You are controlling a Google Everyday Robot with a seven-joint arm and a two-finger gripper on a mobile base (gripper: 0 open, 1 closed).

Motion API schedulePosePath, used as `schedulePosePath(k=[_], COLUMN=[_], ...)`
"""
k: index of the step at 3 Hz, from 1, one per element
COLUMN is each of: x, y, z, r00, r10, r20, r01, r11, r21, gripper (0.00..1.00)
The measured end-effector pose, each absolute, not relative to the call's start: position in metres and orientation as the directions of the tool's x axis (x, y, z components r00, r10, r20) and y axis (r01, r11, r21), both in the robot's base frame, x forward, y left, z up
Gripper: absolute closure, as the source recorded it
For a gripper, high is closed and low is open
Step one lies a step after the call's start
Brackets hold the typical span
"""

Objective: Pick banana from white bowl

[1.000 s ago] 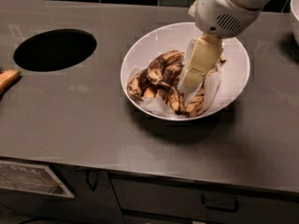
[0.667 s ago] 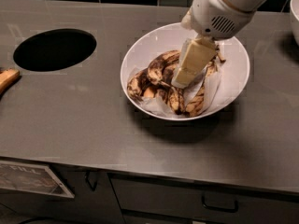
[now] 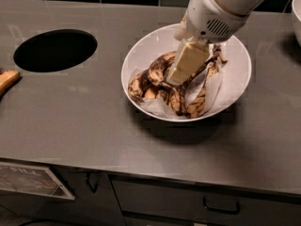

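The white bowl (image 3: 235, 55) stands on the grey counter, right of centre. It holds several overripe bananas on white paper. The short, plump, curved banana (image 3: 159, 68) lies at the bowl's left middle, tan-yellow with dark blotches. Thinner, darker bananas (image 3: 200, 100) lie to its front and right. My gripper (image 3: 178, 78) reaches down from the white arm at the upper right into the bowl. Its cream tip sits right against the plump banana's right side, over the pile. The arm hides the back of the pile.
A round black hole (image 3: 55, 50) opens in the counter at the left. An orange-tan object (image 3: 7, 80) pokes in at the left edge. Another white bowl's rim (image 3: 297, 11) shows at the top right. Drawers with handles (image 3: 221, 205) lie below the counter's front edge.
My gripper has shifted a little to the left inside the bowl, closer to the plump banana. The bananas and the bowl have not moved.
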State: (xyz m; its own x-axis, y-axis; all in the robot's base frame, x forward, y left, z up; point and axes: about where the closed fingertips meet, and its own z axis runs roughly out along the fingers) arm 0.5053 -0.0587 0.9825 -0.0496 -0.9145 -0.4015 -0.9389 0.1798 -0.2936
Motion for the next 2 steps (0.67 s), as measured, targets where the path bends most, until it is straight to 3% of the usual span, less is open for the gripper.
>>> schedulePosePath(k=[2], x=[0.5144], y=[-0.0432], z=[0.9715], r00=[-0.021], r10=[-0.906], r20=[-0.424], r01=[-0.954], r11=[0.145], r21=[-0.262], gripper=[0.24])
